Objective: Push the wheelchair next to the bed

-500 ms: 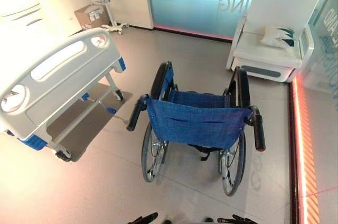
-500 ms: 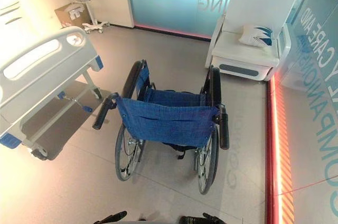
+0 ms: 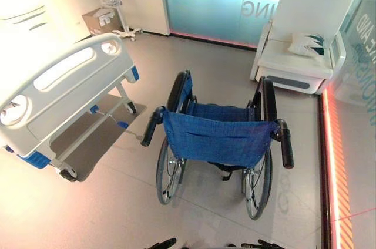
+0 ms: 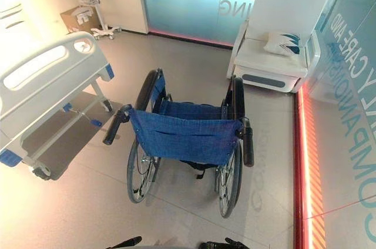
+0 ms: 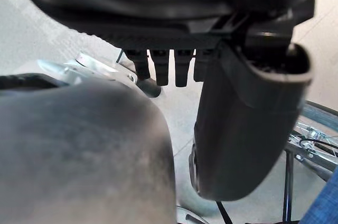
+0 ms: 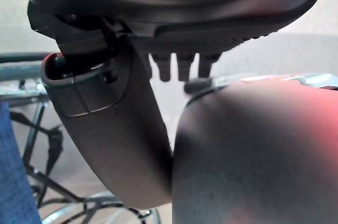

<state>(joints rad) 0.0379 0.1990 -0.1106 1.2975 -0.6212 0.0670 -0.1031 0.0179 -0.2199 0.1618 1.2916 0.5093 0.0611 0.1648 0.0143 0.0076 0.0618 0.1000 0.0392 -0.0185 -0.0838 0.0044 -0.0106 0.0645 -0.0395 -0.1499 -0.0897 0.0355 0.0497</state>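
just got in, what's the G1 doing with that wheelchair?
It is behind the wheelchair, facing its blue back. The left hand and right hand are open and low, short of the push handles. The bed is to the wheelchair's left, apart from it. No push yet.

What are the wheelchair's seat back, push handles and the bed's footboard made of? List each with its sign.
Seat back: blue cloth, matte; it sags slightly and shows seams.
Push handles: dull black, likely rubber or foam grips.
Footboard: probably moulded plastic, white and smooth, with rounded edges and cut-out grips.
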